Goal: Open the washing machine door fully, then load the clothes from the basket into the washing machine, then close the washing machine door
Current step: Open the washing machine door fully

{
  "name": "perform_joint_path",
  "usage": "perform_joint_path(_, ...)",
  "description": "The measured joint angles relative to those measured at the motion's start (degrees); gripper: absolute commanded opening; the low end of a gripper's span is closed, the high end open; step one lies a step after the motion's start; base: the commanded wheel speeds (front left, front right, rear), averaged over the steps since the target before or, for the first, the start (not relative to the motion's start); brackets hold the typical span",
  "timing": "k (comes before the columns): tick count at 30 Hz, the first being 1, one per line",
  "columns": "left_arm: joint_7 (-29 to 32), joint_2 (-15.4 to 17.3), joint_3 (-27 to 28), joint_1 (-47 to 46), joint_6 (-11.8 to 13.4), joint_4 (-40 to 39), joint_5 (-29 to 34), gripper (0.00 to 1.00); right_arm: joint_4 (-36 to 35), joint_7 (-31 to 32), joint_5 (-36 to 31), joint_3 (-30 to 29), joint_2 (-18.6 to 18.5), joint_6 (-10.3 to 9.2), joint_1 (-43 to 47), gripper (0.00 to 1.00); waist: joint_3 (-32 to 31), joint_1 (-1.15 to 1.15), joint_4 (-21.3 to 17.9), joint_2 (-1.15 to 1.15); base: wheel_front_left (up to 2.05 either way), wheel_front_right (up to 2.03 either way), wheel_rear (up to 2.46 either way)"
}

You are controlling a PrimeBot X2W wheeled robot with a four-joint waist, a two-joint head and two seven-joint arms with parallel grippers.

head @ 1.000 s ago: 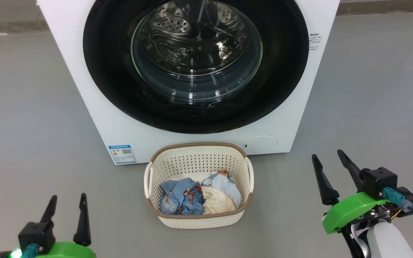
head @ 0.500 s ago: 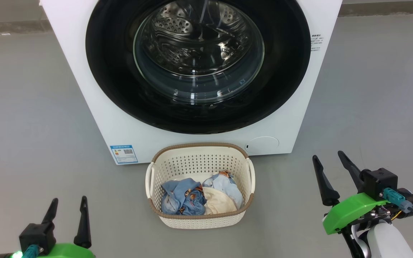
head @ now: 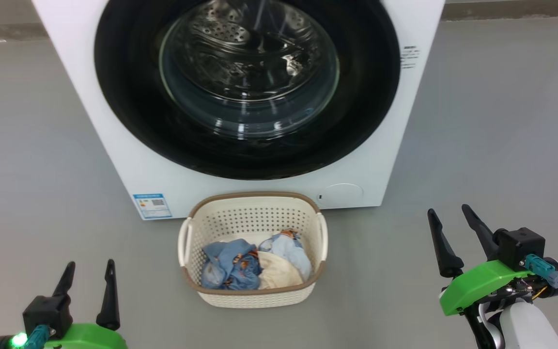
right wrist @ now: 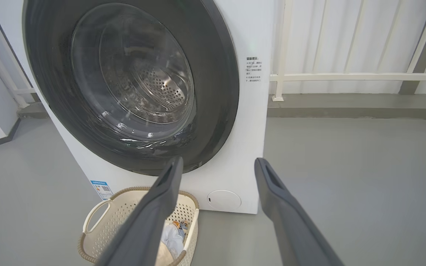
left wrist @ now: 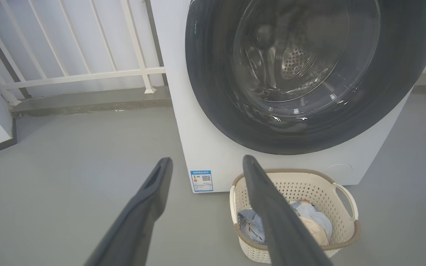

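The right pincer and left pincer, both gaping wide and empty, are hovering while the shut, glossy black-rimmed round glass washing machine door is standing ahead of both, nearer the left.

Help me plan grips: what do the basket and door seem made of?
Basket: likely moulded plastic, matte cream, judging by its even punched holes; its brown rim looks braided, material unclear. Door: glossy black surround, probably plastic, mirroring light; the centre looks like clear glass, see-through with bright glints.
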Motion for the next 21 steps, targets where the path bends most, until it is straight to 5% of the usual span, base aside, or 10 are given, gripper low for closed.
perform_joint_path(12, -0.59, -0.15, 0.18, -0.15, 0.65, -0.20, -0.89, 1.00, -0.12, -0.08, -0.01, -0.16, -0.12, 0.00, -0.01, 1.00, 0.79, 0.00, 0.12, 0.00, 1.16, 1.16, -2.33)
perform_joint_path(21, -1.04, -0.48, 0.20, -0.93, 0.65, -0.34, -0.98, 1.00, -0.18, -0.31, 0.05, -0.22, -0.22, 0.00, -0.01, 1.00, 1.50, 0.00, 0.23, 0.00, 0.53, 0.53, -1.06)
